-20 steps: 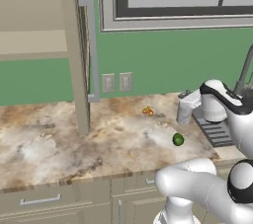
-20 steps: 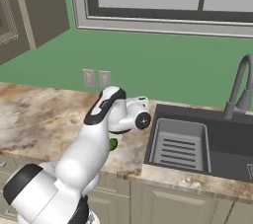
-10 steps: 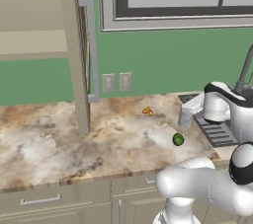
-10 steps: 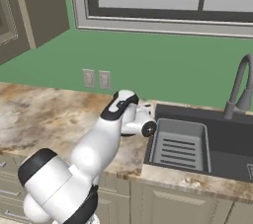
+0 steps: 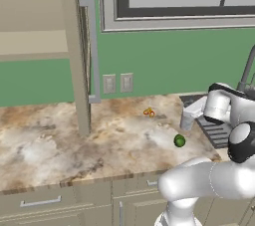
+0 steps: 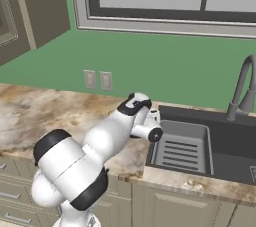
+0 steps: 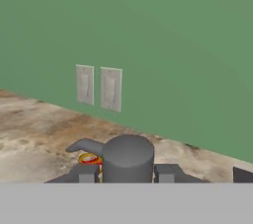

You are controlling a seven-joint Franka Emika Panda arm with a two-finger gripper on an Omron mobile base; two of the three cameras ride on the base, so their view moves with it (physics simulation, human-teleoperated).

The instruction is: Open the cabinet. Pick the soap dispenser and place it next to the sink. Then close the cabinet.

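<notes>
Pincer (image 7: 126, 173) — open around soap dispenser (image 7: 127, 159)

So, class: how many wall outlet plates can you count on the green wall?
2. One outlet plate sits beside the other outlet plate, side by side above the counter, right of the open cabinet door. None seem hidden.

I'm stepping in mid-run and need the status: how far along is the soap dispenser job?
Done: the beige wall cabinet stands open, its door edge-on. In hand: the small pale grey cylindrical soap dispenser sits between the fingers of the hand, low at the marbled counter beside the dark sink; whether it rests there I cannot tell. Left: back the hand away, then close the cabinet.
</notes>
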